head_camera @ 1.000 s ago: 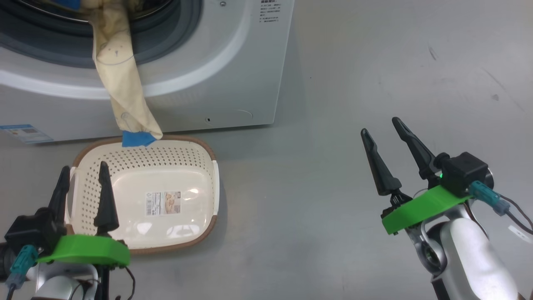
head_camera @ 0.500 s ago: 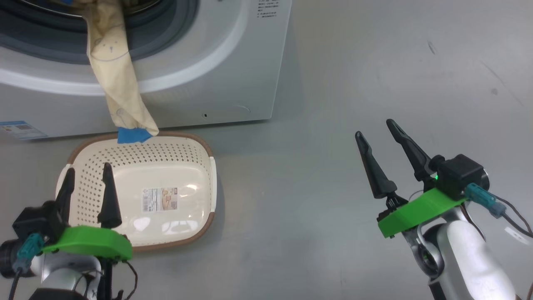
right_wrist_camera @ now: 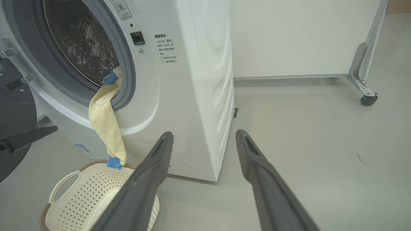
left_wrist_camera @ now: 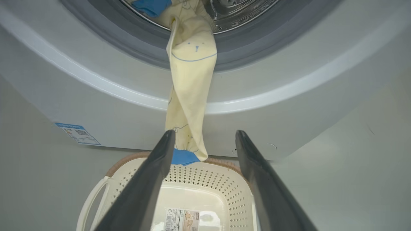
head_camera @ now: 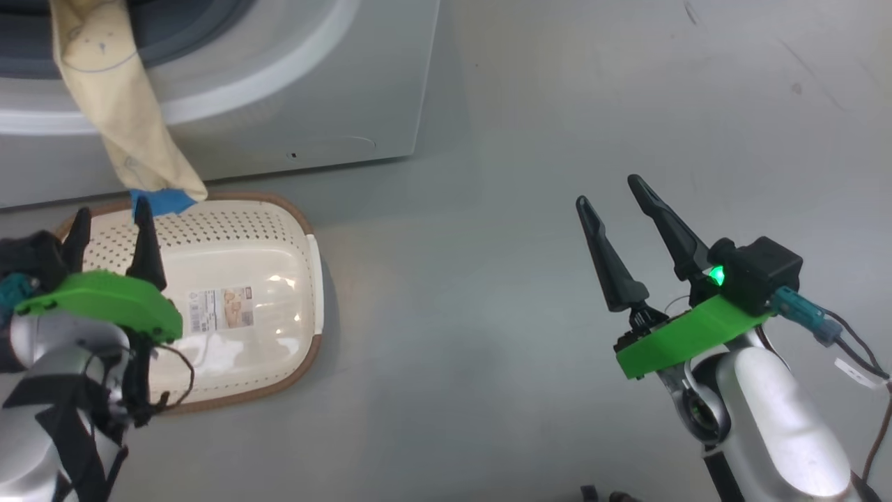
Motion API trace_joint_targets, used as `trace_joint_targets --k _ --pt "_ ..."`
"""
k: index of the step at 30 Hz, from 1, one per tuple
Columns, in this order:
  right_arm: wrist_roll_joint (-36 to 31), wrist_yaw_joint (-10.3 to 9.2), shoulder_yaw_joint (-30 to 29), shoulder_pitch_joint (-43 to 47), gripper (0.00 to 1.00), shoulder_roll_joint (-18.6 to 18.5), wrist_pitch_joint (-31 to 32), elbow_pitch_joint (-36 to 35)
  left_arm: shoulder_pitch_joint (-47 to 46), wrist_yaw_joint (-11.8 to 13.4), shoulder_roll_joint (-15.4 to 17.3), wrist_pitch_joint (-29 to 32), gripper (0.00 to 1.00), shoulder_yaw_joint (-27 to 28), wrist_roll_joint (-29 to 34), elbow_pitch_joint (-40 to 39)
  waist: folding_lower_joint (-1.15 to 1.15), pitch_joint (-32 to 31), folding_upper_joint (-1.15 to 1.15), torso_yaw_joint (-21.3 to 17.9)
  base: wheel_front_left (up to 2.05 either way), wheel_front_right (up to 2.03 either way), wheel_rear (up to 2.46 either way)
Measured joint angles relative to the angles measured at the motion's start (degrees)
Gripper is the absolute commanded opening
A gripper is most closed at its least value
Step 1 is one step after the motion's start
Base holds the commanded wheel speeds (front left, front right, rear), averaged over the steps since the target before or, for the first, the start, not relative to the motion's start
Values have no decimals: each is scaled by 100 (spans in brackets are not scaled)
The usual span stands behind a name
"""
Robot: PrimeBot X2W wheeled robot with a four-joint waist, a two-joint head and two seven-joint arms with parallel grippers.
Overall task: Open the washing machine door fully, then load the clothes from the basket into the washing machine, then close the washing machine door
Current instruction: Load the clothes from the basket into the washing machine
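My left claw (head_camera: pixel 113 208) sits at the lower left of the head view. Its two dark fingers (head_camera: pixel 147 244) point up and stand apart, gripping nothing. Behind them I see the green mount (head_camera: pixel 104 303) and the pale wrist (head_camera: pixel 63 341). My right claw (head_camera: pixel 608 191) hangs well apart at the lower right, its fingers spread wide and leaning up-left, empty, on a pale forearm (head_camera: pixel 780 411).
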Motion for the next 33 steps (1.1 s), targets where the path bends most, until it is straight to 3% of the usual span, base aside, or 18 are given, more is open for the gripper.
trace_joint_targets --k 3,13,24,26,27,33 --pt "142 0 112 -119 100 0 -79 76 -558 -299 10 88 100 29 -115 635 0 229 0 -175 0 0 0" --pt "375 0 330 -319 100 -1 -119 140 -1669 -799 187 372 100 230 -397 2048 0 641 0 -578 0 0 0" --pt "516 0 466 -427 100 0 -144 18 -2482 -1128 242 568 98 322 -554 3228 0 889 0 -916 0 0 0" --pt "516 0 477 -427 100 0 -144 8 -2598 -1162 243 624 21 296 -554 3365 -1 901 0 -943 0 0 0" --pt "516 0 477 -427 100 0 -144 1 -2652 -1182 242 634 0 279 -554 3420 -1 905 0 -951 0 0 0" --pt "516 0 423 -426 100 0 -144 -9 -2930 -1256 209 960 0 105 -538 3659 -1 891 0 -896 0 0 0"
